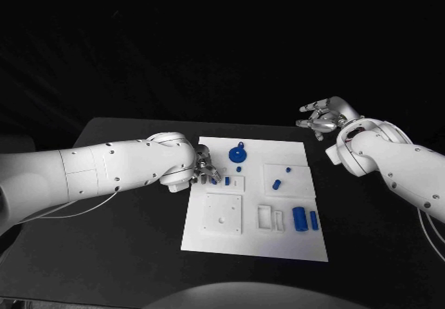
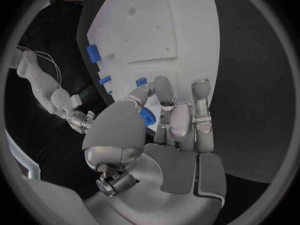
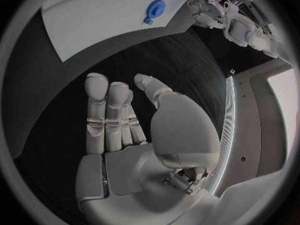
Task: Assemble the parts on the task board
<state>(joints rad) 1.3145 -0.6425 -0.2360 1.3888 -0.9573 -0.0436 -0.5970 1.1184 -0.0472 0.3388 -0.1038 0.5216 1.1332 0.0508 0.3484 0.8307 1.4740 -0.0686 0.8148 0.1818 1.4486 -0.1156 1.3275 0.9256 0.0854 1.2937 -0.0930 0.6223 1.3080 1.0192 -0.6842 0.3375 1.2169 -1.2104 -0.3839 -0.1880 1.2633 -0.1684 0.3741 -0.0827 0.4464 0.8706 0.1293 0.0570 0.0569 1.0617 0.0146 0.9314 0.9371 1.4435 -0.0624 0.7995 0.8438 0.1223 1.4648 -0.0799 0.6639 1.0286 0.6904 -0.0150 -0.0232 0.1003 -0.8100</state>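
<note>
Left hand (image 1: 206, 172) pinching blue part (image 2: 147, 116) over task board (image 1: 306, 244); right hand (image 1: 320, 118) spread, well apart.

Searched for writing, labels, brands and numbers. Found none that could be read. Saw no signs either.

Task board (image 1: 213, 241): plain white plate on a black table (image 1: 121, 257). Parts on it are blue, including a round piece (image 1: 238, 154) and a cylinder (image 1: 299, 217). Both arms white; left hand (image 1: 206, 172) and right hand (image 1: 320, 118) silver
</note>
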